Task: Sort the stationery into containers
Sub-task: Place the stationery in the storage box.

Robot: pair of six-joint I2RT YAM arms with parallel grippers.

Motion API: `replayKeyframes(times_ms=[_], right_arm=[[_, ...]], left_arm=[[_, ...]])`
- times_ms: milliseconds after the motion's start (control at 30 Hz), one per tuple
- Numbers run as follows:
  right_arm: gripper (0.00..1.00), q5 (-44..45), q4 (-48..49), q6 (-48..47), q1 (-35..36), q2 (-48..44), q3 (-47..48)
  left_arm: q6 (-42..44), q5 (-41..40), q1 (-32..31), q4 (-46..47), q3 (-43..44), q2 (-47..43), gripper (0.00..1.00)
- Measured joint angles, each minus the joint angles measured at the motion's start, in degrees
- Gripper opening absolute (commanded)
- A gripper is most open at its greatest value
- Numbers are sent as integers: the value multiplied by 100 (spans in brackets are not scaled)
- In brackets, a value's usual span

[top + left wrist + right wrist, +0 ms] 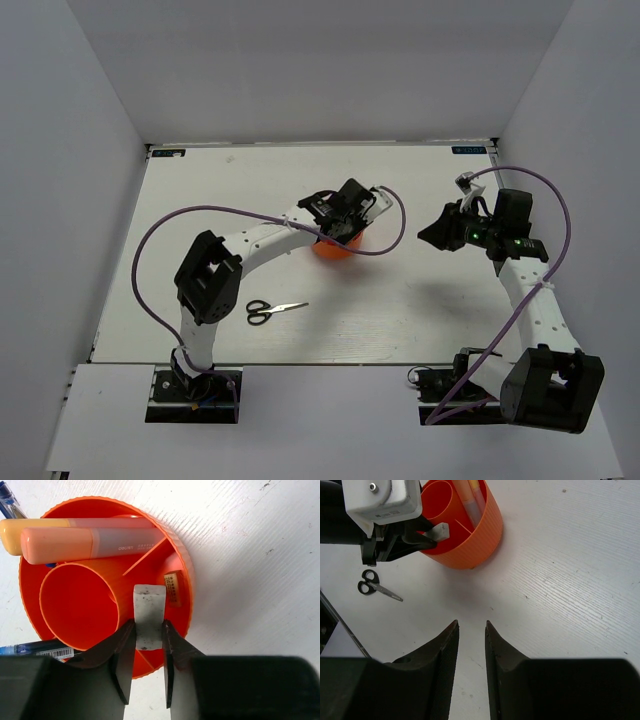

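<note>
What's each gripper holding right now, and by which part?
Left gripper pinches the white eraser by its near end; right gripper holds nothing.

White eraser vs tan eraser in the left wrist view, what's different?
The white eraser is pinched by the left gripper over the organizer cup; the tan eraser already lies in a ring compartment. The white eraser looks larger and smudged; the tan eraser carries print. Both are small rectangular blocks.

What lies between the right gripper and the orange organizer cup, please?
Nothing: in the right wrist view only bare table separates the right gripper from the organizer cup.
</note>
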Motion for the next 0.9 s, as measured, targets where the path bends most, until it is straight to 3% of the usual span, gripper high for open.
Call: replayKeyframes(times_ms=[167,400,500,533,633,733,767,800,833,867,900], right_arm=[[33,-28,13,46,-22,-7,-7],[33,-59,33,79,-33,-13,-109],[33,-70,33,79,-33,-13,-109],[33,-72,33,79,-33,-13,-109],[33,-125,33,68,-33,-13,-109],[24,-267,20,-22,-31,-13,-109],[20,-332,11,-79,-28,-13,-109],[16,-422,-15,-146,-20,-13,-109],[9,-505,-35,-216,-11,-9,-107],[9,-584,-63,-280,20,0,-105],[9,-643,-101,-348,48,2,-103]], left_arm=[[2,-96,-42,2,0,0,48],[-7,-146,-74,103,-2,-22,48],[-50,-142,-94,153,-98,-90,38],[-74,-142,-103,168,-149,-127,24],[-188,-127,-192,234,-402,-365,0],[-378,-96,-358,352,-1003,-1001,0],[-468,-85,-391,352,-1228,-1281,2],[-566,-61,-439,378,-1493,-1633,9],[-682,-39,-461,393,-1773,-2024,23],[-804,15,-444,372,-2026,-2420,47],[-909,79,-391,339,-2262,-2824,52]])
